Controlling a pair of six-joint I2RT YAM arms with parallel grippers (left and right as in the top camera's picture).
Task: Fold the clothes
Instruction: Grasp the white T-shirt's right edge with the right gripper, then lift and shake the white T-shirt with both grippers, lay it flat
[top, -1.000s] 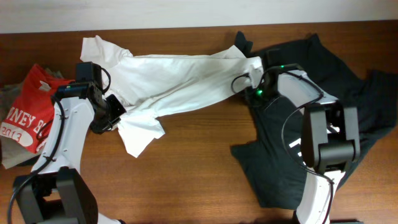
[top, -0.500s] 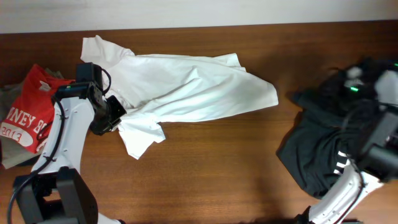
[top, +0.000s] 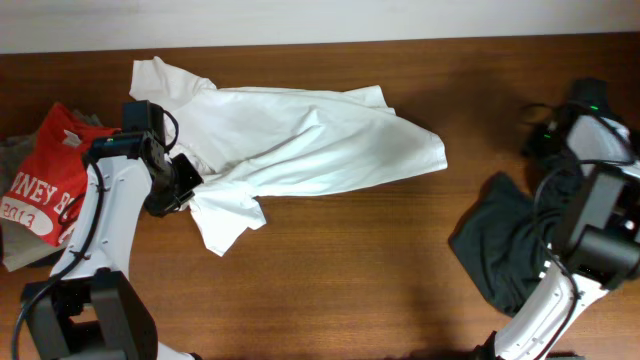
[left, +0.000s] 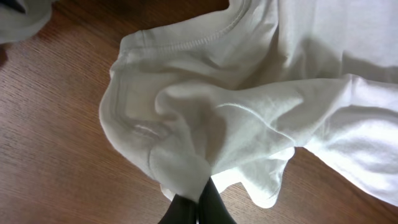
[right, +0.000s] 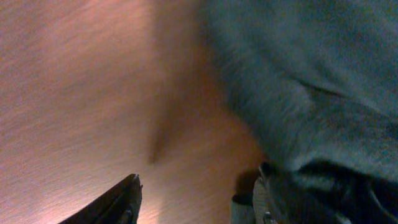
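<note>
Pinching a bunched fold of the white shirt (top: 310, 150), the left gripper (left: 198, 204) has its fingers pressed together on the cloth at the garment's 8 o'clock edge. The shirt itself lies crumpled across the table (top: 330, 290) from 10 o'clock toward the centre. The right gripper (right: 186, 208) sits at the table's 3 o'clock edge with its fingers spread and bare wood showing between them; the dark garment (top: 500, 250) is heaped at 4 o'clock, right beside one finger, and a red printed garment (top: 45, 185) lies at 9 o'clock.
</note>
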